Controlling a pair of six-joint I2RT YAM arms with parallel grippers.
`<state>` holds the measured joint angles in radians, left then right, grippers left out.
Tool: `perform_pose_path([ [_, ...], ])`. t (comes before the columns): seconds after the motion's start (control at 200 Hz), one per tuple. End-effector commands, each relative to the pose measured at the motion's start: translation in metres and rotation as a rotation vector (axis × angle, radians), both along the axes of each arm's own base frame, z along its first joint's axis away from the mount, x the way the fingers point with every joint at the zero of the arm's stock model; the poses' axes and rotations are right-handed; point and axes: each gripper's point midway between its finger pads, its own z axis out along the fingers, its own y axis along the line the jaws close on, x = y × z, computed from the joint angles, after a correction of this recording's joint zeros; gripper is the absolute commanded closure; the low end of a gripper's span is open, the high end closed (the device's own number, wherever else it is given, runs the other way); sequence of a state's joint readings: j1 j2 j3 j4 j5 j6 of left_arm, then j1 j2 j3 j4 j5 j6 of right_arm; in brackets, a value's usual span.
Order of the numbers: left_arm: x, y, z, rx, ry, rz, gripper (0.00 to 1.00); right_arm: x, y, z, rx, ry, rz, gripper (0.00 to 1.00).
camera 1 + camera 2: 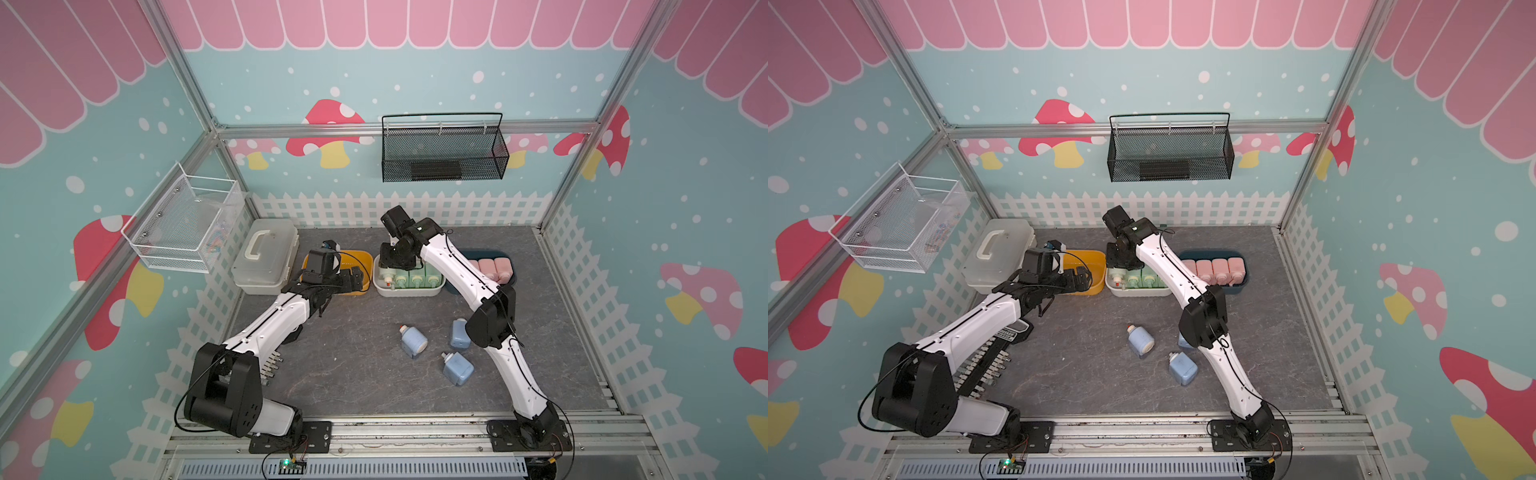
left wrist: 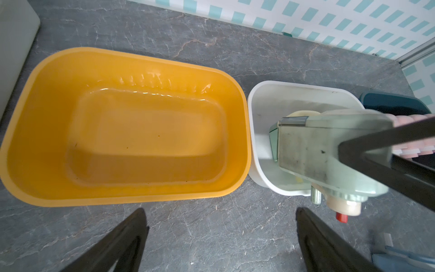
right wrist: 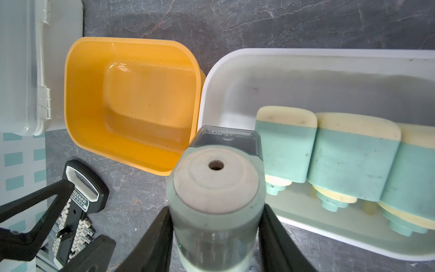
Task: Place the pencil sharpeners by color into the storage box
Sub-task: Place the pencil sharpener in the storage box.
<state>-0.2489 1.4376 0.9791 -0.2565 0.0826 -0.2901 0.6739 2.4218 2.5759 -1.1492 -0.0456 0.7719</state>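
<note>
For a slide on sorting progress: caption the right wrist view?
Right gripper holds a green sharpener at the white bin's open end, beside three green sharpeners inside; yellow bin empty.

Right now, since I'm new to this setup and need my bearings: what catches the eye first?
The right tool grips a green sharpener over the white bin, where three other green sharpeners lie in a row. Beside it the yellow bin stands empty, and three blue sharpeners lie loose on the grey table, nearer the arm bases.
</note>
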Motion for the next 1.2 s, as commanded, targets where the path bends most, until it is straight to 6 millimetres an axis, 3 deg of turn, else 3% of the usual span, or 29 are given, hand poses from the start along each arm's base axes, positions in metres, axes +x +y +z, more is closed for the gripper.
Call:
perform_pose_path([
  [0.0,-0.002,-0.003,0.006,0.01,-0.055,-0.06,0.01,-0.001,-0.001,-0.003,-0.001,0.022,-0.028,1.0],
  [0.225,-0.007,-0.012,-0.002,-0.036,-0.054,-0.084,0.01,0.014,0.003,-0.011,-0.001,-0.006,-0.065,1.0],
  [0.5,-0.013,-0.009,-0.015,-0.029,-0.028,-0.057,0.01,0.028,0.012,0.01,0.049,-0.091,-0.057,1.0],
  [0.845,-0.014,-0.007,-0.022,-0.027,-0.006,-0.046,0.01,0.027,0.012,-0.035,-0.001,-0.014,-0.061,1.0],
  [1.096,-0.016,-0.022,-0.026,-0.043,-0.001,-0.109,0.01,0.025,0.009,-0.045,-0.033,0.0,-0.056,1.0],
  [1.196,-0.018,-0.034,-0.029,-0.039,-0.007,-0.154,0.01,0.025,0.009,-0.044,-0.033,-0.002,-0.048,0.92],
])
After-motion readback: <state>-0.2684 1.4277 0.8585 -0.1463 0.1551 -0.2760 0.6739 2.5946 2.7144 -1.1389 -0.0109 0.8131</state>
